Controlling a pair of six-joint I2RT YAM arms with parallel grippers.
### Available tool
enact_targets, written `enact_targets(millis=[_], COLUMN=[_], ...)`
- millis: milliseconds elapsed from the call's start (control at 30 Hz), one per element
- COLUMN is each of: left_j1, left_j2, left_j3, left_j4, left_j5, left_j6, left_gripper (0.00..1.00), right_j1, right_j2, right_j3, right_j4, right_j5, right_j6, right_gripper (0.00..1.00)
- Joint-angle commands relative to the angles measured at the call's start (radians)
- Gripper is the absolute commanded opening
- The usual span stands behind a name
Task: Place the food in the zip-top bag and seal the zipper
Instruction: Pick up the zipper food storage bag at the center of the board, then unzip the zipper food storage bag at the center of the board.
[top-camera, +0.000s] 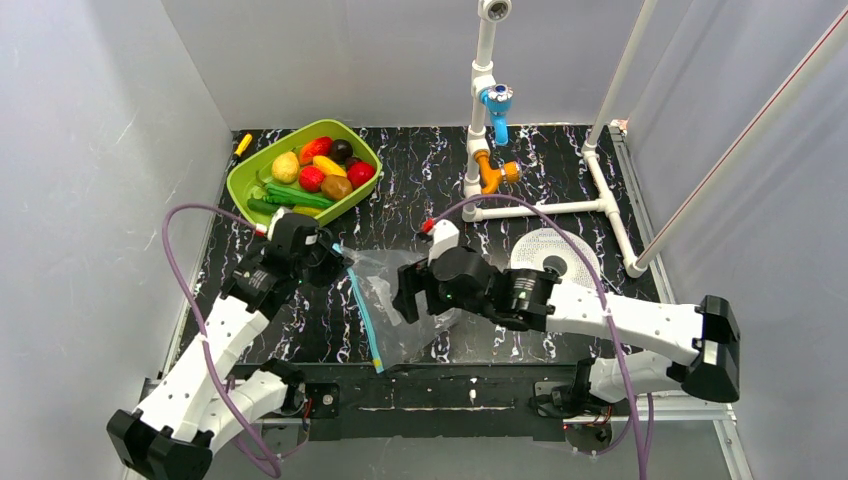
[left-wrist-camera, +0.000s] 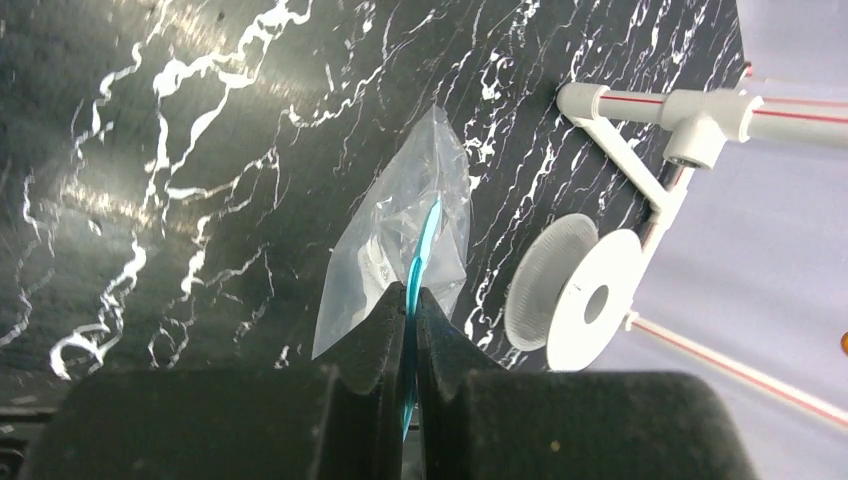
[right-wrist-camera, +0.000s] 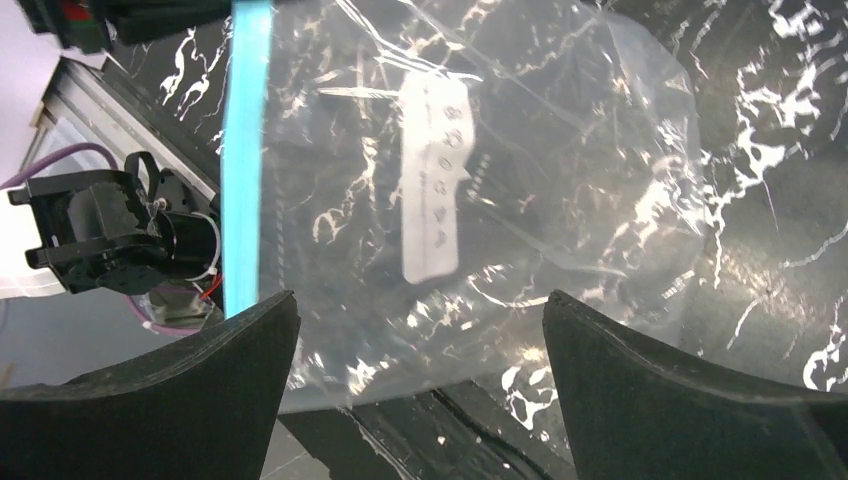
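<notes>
The clear zip-top bag (top-camera: 395, 315) hangs crinkled above the black marbled table, its light blue zipper (top-camera: 366, 318) running along its left edge. My left gripper (top-camera: 338, 256) is shut on the far end of the zipper (left-wrist-camera: 424, 240), the blue strip pinched between its black fingers (left-wrist-camera: 385, 325). My right gripper (right-wrist-camera: 420, 315) hovers open over the bag (right-wrist-camera: 480, 180), near its front edge, with nothing between its fingers. The food (top-camera: 318, 170), glossy red, yellow, green, brown and dark pieces, sits in the lime-green tray (top-camera: 240, 180) at the back left.
A white pipe frame (top-camera: 540, 208) with a blue and orange fitting stands at the back centre. A white perforated disc (top-camera: 545, 252) lies to the right of the bag. A small yellow piece (top-camera: 243, 144) lies behind the tray. Grey walls close both sides.
</notes>
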Motion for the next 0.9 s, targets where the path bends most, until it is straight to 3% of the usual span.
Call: enact_targets(millis=[0,100,200,367,533,867], left_j1=[0.001,0.001,0.001,0.001,0.001,0.001], left_j2=[-0.067,-0.112,-0.142,-0.139,-0.146,-0.202], left_j3=[-0.071,-0.127,-0.164,-0.218,-0.283,-0.319], left_j4=[-0.033,0.016,0.058,0.13,0.248,0.262], left_j5=[-0.024,-0.008,0.006,0.091,0.202,0.223], left_j6=[-0.223,-0.241,-0.261,-0.287,-0.319,-0.349], left_gripper=[0.0,0.0,0.0,0.0,0.0,0.0], right_j1=[0.076,0.129,0.148,0.155,0.16,0.162], right_j2=[0.059,0.083,0.087,0.103,0.162,0.272], right_j3=[0.118,0.143,0.14,0.145,0.194,0.258], right_j4=[0.03,0.013,-0.009,-0.024,-0.032,-0.002], right_j5=[0.108,0.155,0.149,0.088,0.081,0.092], right_j6=[-0.103,-0.153,-0.207,-0.319,-0.4,-0.406], right_gripper=[0.98,0.98,0.88,0.84,0.85,0.85])
